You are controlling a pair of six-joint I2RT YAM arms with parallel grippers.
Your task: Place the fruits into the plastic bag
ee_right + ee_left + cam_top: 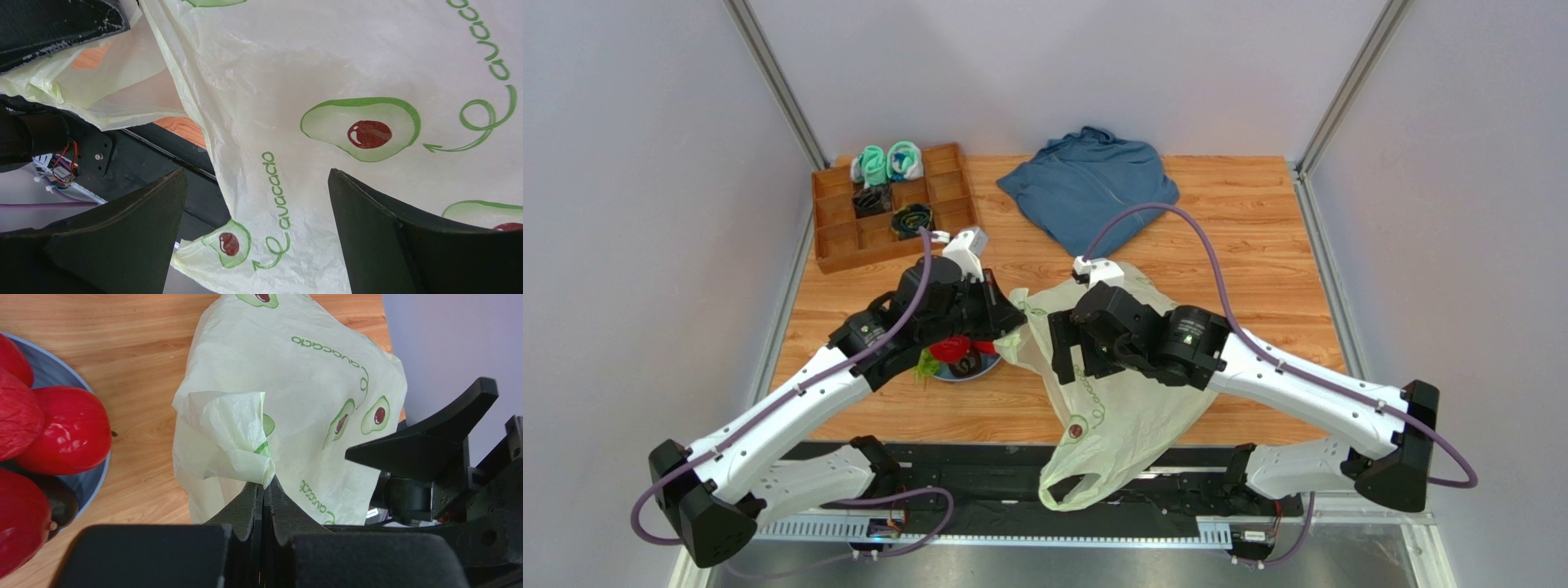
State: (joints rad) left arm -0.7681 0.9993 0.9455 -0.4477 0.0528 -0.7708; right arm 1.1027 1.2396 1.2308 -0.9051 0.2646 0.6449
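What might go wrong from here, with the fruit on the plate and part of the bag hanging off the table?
1. The left end effector pinches only a small fold of the thin plastic bag. A pull might tear it or let it slip out.
2. The right end effector is open and holds nothing, so the bag's mouth may sag shut and the fruits could roll away.
3. The bag's lower end overhangs the table. Once loaded, it might slide off.
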